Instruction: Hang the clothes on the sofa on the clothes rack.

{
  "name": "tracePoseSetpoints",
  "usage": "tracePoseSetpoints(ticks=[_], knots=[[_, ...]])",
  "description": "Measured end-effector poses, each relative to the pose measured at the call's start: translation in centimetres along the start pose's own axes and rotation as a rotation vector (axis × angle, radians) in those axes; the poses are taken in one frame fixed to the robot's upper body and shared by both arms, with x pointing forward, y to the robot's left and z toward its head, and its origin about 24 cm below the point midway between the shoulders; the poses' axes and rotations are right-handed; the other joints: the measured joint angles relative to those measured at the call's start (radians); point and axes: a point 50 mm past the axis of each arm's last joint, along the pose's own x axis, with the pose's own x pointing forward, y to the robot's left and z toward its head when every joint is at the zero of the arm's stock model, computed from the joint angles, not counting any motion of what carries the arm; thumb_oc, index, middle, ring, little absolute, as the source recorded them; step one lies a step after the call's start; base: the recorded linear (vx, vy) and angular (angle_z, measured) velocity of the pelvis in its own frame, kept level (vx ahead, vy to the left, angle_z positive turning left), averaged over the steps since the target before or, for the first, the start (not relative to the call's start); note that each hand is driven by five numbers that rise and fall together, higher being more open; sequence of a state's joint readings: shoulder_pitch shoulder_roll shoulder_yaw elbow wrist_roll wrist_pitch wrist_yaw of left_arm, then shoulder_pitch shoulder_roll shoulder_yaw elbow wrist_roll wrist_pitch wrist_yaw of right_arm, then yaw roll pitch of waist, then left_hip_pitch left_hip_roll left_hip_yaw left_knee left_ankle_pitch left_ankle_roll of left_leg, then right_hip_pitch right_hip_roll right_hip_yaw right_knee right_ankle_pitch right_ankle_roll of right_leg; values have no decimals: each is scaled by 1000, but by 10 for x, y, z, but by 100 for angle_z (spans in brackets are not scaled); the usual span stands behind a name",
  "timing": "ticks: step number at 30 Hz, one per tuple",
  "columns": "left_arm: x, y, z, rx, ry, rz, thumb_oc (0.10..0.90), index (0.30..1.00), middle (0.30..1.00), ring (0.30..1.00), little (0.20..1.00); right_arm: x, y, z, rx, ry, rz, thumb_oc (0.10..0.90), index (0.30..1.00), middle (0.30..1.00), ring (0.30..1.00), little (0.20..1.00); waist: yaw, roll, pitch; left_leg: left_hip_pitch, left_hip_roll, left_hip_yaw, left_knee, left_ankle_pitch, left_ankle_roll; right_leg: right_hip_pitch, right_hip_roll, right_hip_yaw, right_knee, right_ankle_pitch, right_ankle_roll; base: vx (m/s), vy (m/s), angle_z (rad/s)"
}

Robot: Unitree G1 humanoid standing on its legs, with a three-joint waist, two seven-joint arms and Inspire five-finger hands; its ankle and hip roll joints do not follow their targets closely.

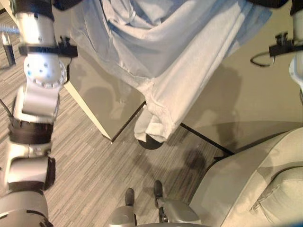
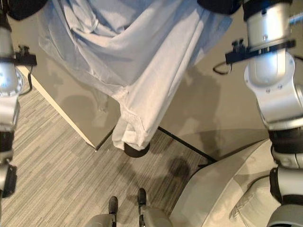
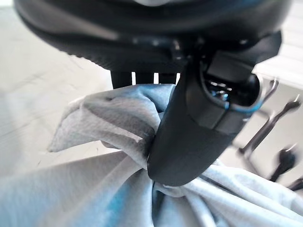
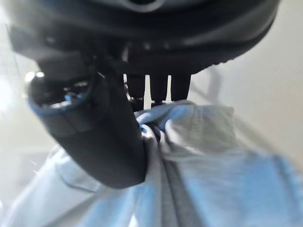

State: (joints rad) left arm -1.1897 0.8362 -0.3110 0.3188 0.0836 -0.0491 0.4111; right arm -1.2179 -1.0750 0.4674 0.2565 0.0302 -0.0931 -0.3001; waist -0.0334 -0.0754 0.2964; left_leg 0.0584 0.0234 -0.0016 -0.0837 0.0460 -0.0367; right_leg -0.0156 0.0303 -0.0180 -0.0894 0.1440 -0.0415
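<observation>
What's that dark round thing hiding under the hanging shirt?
Under the shirt, a dark round base sits on the floor. Cloth covers whatever stands on it.

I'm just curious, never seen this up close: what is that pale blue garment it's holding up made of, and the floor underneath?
The pale blue garment looks like thin, matte woven cloth, perhaps cotton: it folds softly and bunches where the left hand and right hand pinch it. The grey striped floor looks like short-pile carpet, judging by its fine streaked texture, though vinyl is possible.

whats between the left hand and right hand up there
A pale blue-white cloth garment spans the stretch, bunched in the left hand and the right hand, sagging down the middle in both eye views.
</observation>
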Motion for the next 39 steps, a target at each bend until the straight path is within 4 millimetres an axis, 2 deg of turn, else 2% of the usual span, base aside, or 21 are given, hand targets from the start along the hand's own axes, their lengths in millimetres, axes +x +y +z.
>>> tracePoseSetpoints(ticks=[1, 2, 3, 5, 8, 12, 16, 17, 21, 22, 24, 25, 26, 27, 29, 31, 34, 37, 38, 39], knots=[[17, 0, 10, 31, -28, -1, 400, 300, 300, 300, 300, 8, -3, -4, -8, 30, -8, 400, 300, 300, 300, 300, -2, 0, 0, -2, -1, -2, 1, 1, 1, -1, -1, -3, 0, 0, 0, 32, -23, 6], [24, 2, 15, 42, -46, 4, 400, 300, 300, 300, 300, 10, -4, -5, -10, 44, -14, 400, 300, 300, 300, 300, -4, 0, 0, -2, -1, -2, 1, 1, 1, -2, 0, -3, 0, 0, 0, 0, 0, 0], [41, -3, 26, 80, -65, 3, 400, 300, 300, 300, 300, 17, 0, -8, -54, 70, 12, 400, 300, 300, 300, 300, -15, 1, 0, -4, -1, -2, 3, 1, 2, -2, -1, -2, 0, 0, 0, 41, -25, 0], [43, -5, 27, 65, -64, 2, 400, 300, 300, 300, 300, 18, 2, -10, -44, 88, 17, 400, 300, 300, 300, 300, -32, 2, 0, -9, -2, -1, 2, 1, 2, -8, -2, -1, 0, 0, 0, 40, -27, -1], [40, -27, 23, 58, -22, -62, 400, 300, 300, 300, 300, 19, 6, -22, -84, 142, 41, 400, 300, 300, 300, 300, -42, 4, 0, -19, -3, -2, 2, 3, 3, -16, -4, -1, 0, 0, 0, 0, 0, 0], [16, -53, 6, 5, 50, -134, 400, 300, 300, 300, 300, 4, 21, -34, -40, 203, 61, 400, 300, 300, 300, 300, -58, 7, 2, -20, -3, -2, 0, 3, 3, -20, -3, 0, 0, -1, -1, 7, -9, 0], [-6, -73, -6, -35, 117, -204, 400, 300, 300, 300, 300, -22, 50, -46, 34, 266, 124, 400, 300, 300, 300, 300, -71, 14, 4, -38, -4, 0, -1, 4, 3, -38, -4, 1, 0, 0, -1, 4, -7, -1], [-16, -77, -10, -58, 136, -223, 400, 300, 300, 300, 300, -38, 63, -50, 79, 296, 154, 400, 300, 300, 300, 300, -74, 23, 6, -43, -4, -1, -1, 6, 3, -42, -4, 0, 0, 0, -1, 0, 0, 0], [-56, -80, -29, -168, 222, -220, 400, 300, 300, 300, 300, -81, 95, -45, 279, 356, 172, 400, 300, 300, 300, 300, -77, 44, 16, -36, -2, 3, -8, 6, 3, -40, -2, 4, 0, 0, -1, 20, -24, -3], [-79, -86, -38, -210, 280, -237, 400, 300, 300, 300, 300, -101, 119, -36, 398, 390, 193, 400, 300, 300, 300, 300, -79, 45, 16, -35, -2, 3, -8, 6, 3, -39, -2, 4, 0, 0, -1, 0, 0, 0], [-82, -85, -41, -213, 291, -233, 400, 300, 300, 300, 300, -104, 126, -33, 424, 406, 204, 400, 300, 300, 300, 300, -75, 46, 16, -34, -2, 0, -11, 7, 6, -37, -3, 0, -1, 1, 0, 38, -21, 4], [-85, -82, -44, -222, 308, -217, 511, 467, 467, 467, 467, -104, 127, -32, 448, 415, 191, 623, 634, 634, 634, 634, -75, 47, 15, -32, -2, -1, -11, 6, 8, -35, -3, 0, -1, 1, 0, 0, 0, 0], [-89, -78, -47, -249, 327, -187, 695, 742, 742, 742, 742, -104, 129, -30, 496, 430, 155, 800, 900, 900, 900, 900, -77, 50, 13, -27, -2, 0, -11, 5, 8, -32, -2, 1, -1, 1, 0, 0, 0, 0], [-90, -79, -47, -258, 331, -183, 800, 900, 900, 900, 900, -103, 129, -29, 508, 433, 145, 800, 900, 900, 900, 900, -77, 52, 13, -27, -2, 0, -11, 5, 8, -31, -2, 1, -1, 1, 0, 0, 0, 0], [-89, -80, -50, -255, 346, -189, 800, 900, 900, 900, 900, -101, 130, -29, 507, 434, 157, 800, 900, 900, 900, 900, -76, 54, 12, -34, -2, -2, -8, 8, 9, -36, -3, -1, -1, 4, 3, -11, 4, 3], [-92, -77, -62, -258, 430, -173, 800, 900, 900, 900, 900, -104, 130, -36, 496, 477, 156, 800, 900, 900, 900, 900, -77, 55, 11, -34, -2, -3, -8, 9, 8, -36, -3, -3, -1, 4, 3, 0, 0, 0], [-100, -64, -66, -321, 465, -117, 800, 900, 900, 900, 900, -115, 115, -49, 502, 525, 87, 800, 900, 900, 900, 900, -73, 55, 11, -34, -1, -2, -8, 10, 3, -35, -3, -3, 0, 4, 3, 0, 0, 0], [-106, -51, -64, -346, 458, -77, 800, 900, 900, 900, 900, -139, 88, -75, 486, 626, -42, 800, 900, 900, 900, 900, -52, 55, 11, -33, -2, -1, -8, 10, 3, -34, -5, -3, 0, 4, 2, 0, 0, 0], [-113, -40, -64, -355, 450, -53, 800, 900, 900, 900, 900, -155, 76, -86, 462, 683, -94, 800, 900, 900, 900, 900, -49, 55, 11, -33, -3, -1, -8, 9, 3, -34, -5, -3, 0, 3, 2, 0, 0, 0], [-118, -34, -64, -357, 443, -43, 800, 900, 900, 900, 900, -163, 71, -89, 452, 699, -107, 800, 900, 900, 900, 900, -49, 55, 11, -33, -3, -1, -9, 8, 4, -34, -6, -2, 0, 3, 2, 0, 0, 0]])
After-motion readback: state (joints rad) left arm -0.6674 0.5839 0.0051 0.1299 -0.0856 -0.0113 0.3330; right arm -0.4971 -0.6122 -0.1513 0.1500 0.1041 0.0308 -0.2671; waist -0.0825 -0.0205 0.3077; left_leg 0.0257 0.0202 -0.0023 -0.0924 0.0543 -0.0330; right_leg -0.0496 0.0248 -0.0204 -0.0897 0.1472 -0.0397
